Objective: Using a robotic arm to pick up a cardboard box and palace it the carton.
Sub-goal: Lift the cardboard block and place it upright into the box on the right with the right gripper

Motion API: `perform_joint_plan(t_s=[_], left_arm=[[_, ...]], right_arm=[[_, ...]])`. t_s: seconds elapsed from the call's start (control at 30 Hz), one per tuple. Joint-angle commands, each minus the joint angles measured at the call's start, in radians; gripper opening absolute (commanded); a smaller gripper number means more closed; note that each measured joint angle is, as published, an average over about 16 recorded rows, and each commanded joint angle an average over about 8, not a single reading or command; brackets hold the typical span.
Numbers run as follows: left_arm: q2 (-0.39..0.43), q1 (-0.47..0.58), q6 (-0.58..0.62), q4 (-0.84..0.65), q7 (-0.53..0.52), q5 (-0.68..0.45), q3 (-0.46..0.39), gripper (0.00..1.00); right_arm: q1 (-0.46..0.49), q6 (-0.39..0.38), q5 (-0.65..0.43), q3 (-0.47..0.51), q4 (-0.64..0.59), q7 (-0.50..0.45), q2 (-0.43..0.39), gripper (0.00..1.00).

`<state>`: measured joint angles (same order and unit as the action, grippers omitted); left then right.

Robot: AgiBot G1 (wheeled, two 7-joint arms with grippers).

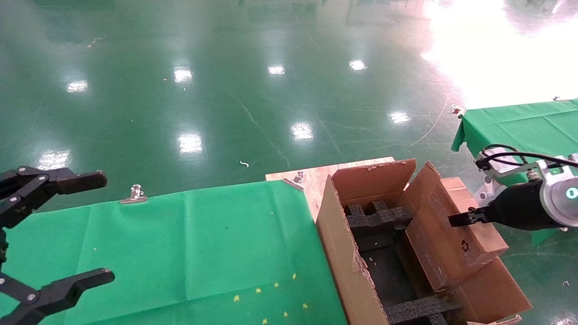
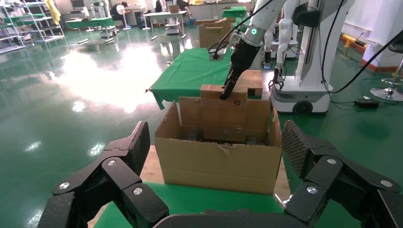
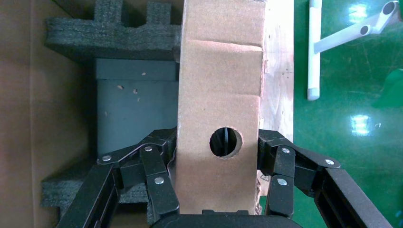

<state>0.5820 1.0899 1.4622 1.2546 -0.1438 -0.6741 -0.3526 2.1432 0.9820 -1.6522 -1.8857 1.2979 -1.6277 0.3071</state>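
- The right gripper, black and two-fingered on the white robotic arm, pinches the small flat brown cardboard box with a round hole, held partly inside the right side of the large torn brown carton.
- Step in hand, as I judge it: carrying to place. The next move calls for lowering it along the carton's right wall.
- The left gripper is parked at the near left, fingers spread.

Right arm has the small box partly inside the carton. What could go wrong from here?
1. The cardboard box sits in the carton's opening, close to the right wall; lowering now may snag it.
2. The right gripper clamps the box only near its middle, so it could pivot.
3. Foam inserts may block seating.
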Motion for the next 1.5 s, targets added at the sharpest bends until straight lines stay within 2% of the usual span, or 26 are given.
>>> perform_joint_plan(t_s=[0.03, 0.6, 1.03, 1.5], left_arm=[[0.0, 0.0, 0.0, 0.0, 0.0, 0.0, 0.0, 1.0], [0.0, 0.0, 0.0, 0.0, 0.0, 0.0, 0.0, 1.0], [0.0, 0.0, 0.0, 0.0, 0.0, 0.0, 0.0, 1.0], [0.0, 0.0, 0.0, 0.0, 0.0, 0.0, 0.0, 1.0]], right_arm=[[-0.011, -0.013, -0.003, -0.005, -0.002, -0.01, 0.004, 0.0], [-0.134, -0.081, 0.057, -0.039, -0.12, -0.012, 0.106, 0.0], [-0.234, -0.142, 0.139, -0.04, -0.292, 0.138, 0.194, 0.0], [-0.324, -0.154, 0.236, -0.025, -0.437, 0.264, 0.266, 0.0]])
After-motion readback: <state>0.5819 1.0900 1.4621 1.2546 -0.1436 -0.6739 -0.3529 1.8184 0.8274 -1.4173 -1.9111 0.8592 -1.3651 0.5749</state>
